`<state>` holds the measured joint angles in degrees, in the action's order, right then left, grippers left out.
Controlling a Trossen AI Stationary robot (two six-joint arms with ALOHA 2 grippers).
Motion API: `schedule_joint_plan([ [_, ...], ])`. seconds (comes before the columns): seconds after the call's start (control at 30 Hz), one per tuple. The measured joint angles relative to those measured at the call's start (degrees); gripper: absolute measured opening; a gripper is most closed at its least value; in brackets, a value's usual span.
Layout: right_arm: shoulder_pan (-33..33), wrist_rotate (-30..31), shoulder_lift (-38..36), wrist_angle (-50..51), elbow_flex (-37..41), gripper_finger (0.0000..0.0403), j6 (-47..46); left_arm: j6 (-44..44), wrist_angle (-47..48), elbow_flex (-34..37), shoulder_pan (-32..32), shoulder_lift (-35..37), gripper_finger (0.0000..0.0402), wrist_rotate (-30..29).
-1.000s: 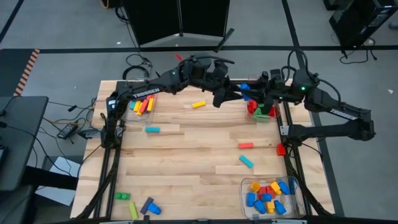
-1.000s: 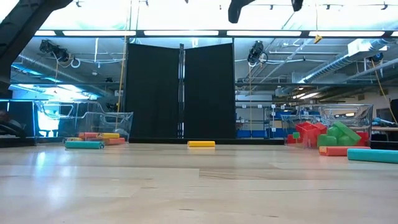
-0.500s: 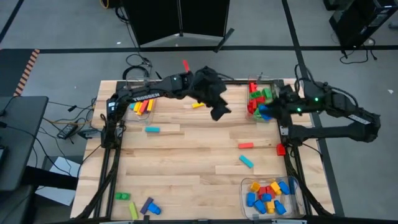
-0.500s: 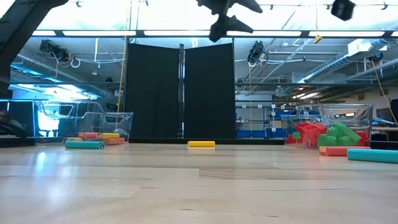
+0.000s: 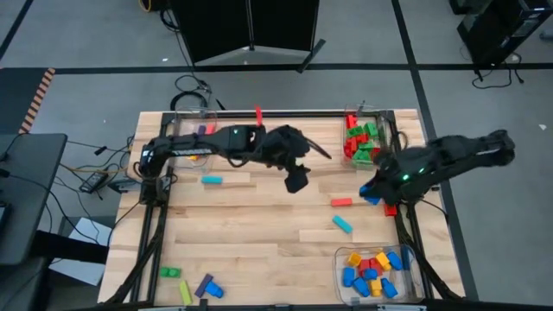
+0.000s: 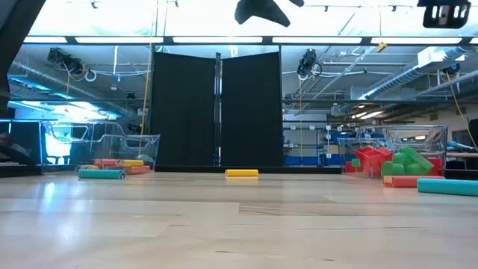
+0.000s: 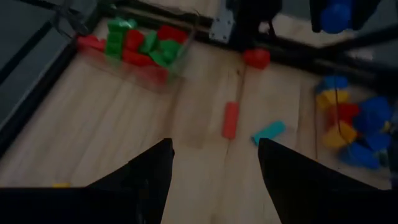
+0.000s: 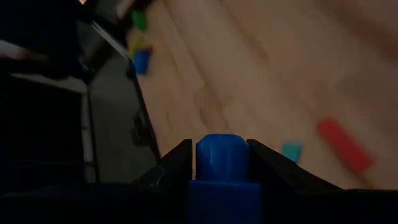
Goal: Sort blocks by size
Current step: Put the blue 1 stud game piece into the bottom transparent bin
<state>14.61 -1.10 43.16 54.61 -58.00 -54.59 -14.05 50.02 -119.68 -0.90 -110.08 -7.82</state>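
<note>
The small blue block (image 8: 222,158) is sitting between the right gripper (image 5: 371,192) fingers, which are pinching it partly closed. It is up in the air near the desk's right edge, between the far bin of red and green blocks (image 5: 363,140) and the near bin of small blocks (image 5: 375,269). So the step in hand is carrying one short block to its pile. I think it belongs with the blue, yellow and red stubs in the near bin, so the next move is bringing it over that bin and letting go.

The left gripper (image 5: 295,180) is hanging over the middle of the desk (image 5: 259,225) with its fingers (image 7: 143,180) wide apart and holding nothing. It is looking toward a red bar (image 7: 231,119) and a teal bar (image 7: 268,132) lying flat on the wood.

The blocks are smooth, hard plastic. The blue one has a round knob on top. The bars are long and flat. The bins are see-through, and the desk is pale wooden planks. The view past the right fingers is dark, so the block's lower half is hard to make out.
</note>
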Motion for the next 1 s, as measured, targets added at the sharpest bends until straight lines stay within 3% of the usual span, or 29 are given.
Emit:
schedule_joint_plan([
  [0.27,11.3,0.0,11.6,0.3,0.0,0.014,-19.7,-1.1,-0.1,7.5,4.0,0.7,0.0243,-1.5],
  [0.47,20.7,0.5,18.7,-0.3,0.0,0.014,-38.6,-4.2,-1.9,18.4,7.1,3.9,0.0243,-3.3],
  [0.73,34.6,6.1,27.0,-1.1,0.0,0.0149,-64.9,-10.7,-13.5,38.7,10.4,16.6,0.0243,-5.8],
  [1.0,44.3,3.5,34.2,0.5,0.0,0.0148,-81.6,-18.3,-20.5,52.2,13.1,26.2,0.0243,-5.8],
])
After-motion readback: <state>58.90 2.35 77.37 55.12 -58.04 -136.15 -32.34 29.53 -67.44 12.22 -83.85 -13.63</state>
